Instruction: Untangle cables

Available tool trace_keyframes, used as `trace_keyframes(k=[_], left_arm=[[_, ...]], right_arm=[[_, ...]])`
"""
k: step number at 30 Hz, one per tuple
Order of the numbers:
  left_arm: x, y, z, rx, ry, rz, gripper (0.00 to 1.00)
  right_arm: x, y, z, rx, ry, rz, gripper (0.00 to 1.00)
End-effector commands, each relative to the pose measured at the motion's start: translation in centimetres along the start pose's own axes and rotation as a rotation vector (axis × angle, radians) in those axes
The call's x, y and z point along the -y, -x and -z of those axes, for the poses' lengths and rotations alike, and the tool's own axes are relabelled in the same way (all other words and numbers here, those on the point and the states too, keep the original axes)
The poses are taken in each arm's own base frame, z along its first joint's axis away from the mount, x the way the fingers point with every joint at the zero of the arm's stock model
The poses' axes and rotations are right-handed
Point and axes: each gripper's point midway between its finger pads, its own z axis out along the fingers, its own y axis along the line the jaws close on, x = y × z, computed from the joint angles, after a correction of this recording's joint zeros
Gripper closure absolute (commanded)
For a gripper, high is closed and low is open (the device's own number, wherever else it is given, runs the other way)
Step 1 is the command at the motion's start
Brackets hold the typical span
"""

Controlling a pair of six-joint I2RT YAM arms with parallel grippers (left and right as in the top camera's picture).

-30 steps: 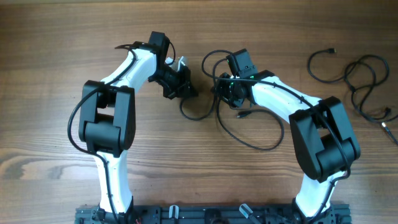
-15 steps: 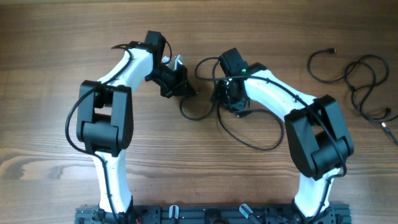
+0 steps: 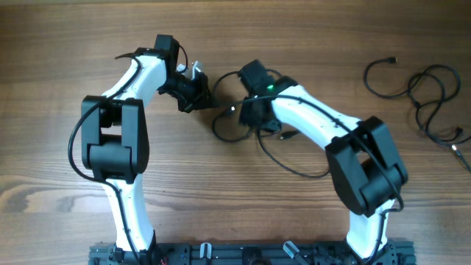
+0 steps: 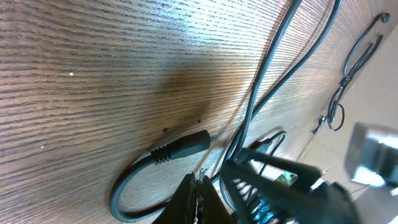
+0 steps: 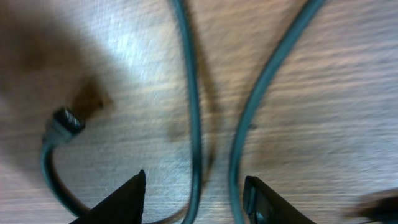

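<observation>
The tangled cables [image 3: 274, 151] lie mid-table as black loops between both arms. My left gripper [image 3: 200, 96] sits just left of the tangle. In the left wrist view its jaws [image 4: 198, 186] are pressed together with nothing between them. A black plug [image 4: 183, 144] with a curled cable lies right in front of them. My right gripper [image 3: 246, 112] hovers over the tangle's left side. It stands open [image 5: 195, 180], with two cable strands [image 5: 189, 93] running between its fingers and touching neither. The same plug [image 5: 62, 124] lies to the left.
More loose black cables lie at the far right: one open curl [image 3: 379, 73] and a bigger looped bundle [image 3: 434, 99] near the table edge. The arm bases stand on a black rail [image 3: 250, 254] at the front.
Both grippers have moved left, the left one also slightly away from me. The tangle's upper loop has shifted left with them. The left jaws stay shut and the right ones open.
</observation>
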Motion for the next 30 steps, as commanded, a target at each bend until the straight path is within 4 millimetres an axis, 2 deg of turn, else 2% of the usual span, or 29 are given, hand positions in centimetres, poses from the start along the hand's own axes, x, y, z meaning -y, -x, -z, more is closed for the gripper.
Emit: trace_keyframes(k=[1,4,8,10,14,16,18,20,22,25,27,30], left_arm=[[-0.8,0.1,-0.5,-0.009,0.013,-0.005,0.91],[-0.8,0.1,-0.5,-0.009,0.013,-0.005,0.89],[-0.8,0.1,-0.5,-0.009,0.013,-0.005,0.89],[-0.9,0.1,-0.5,-0.008,0.017,-0.005,0.89],[-1.4,0.3,-0.5,0.003,0.049,-0.005,0.85],[-1.8,0.4,-0.5,0.011,0.07,-0.005,0.76],[-2.1,0.5,-0.5,0.017,0.088,-0.005,0.69],[-2.1,0.5,-0.4,0.018,0.091,-0.002,0.66],[-2.1,0.5,-0.4,0.018,0.091,-0.001,0.62],[-2.1,0.5,-0.5,0.018,0.091,-0.002,0.55],[-2.1,0.5,-0.5,0.017,0.091,-0.002,0.47],[-2.2,0.4,-0.5,0.015,0.092,0.001,0.43]], right_arm=[[0.8,-0.1,-2.3,-0.001,-0.07,0.002,0.53],[1.0,-0.3,-3.1,-0.03,-0.064,-0.007,0.61],[1.2,0.1,-3.2,-0.049,-0.036,-0.03,0.85],[1.4,0.3,-3.2,-0.055,-0.028,-0.035,0.94],[1.3,0.8,-2.8,-0.102,0.047,-0.005,0.95],[0.7,1.1,-1.9,-0.135,0.12,0.042,0.96],[0.4,1.6,0.1,-0.172,0.192,0.064,0.96],[0.5,2.4,2.2,-0.161,0.225,0.085,0.96],[0.6,3.3,4.9,-0.12,0.264,0.13,0.96],[1.4,4.5,7.9,-0.034,0.245,0.13,0.96],[2.4,5.5,10.4,0.058,0.192,0.129,0.96],[5.2,6.9,14.6,0.216,0.055,0.113,0.96]])
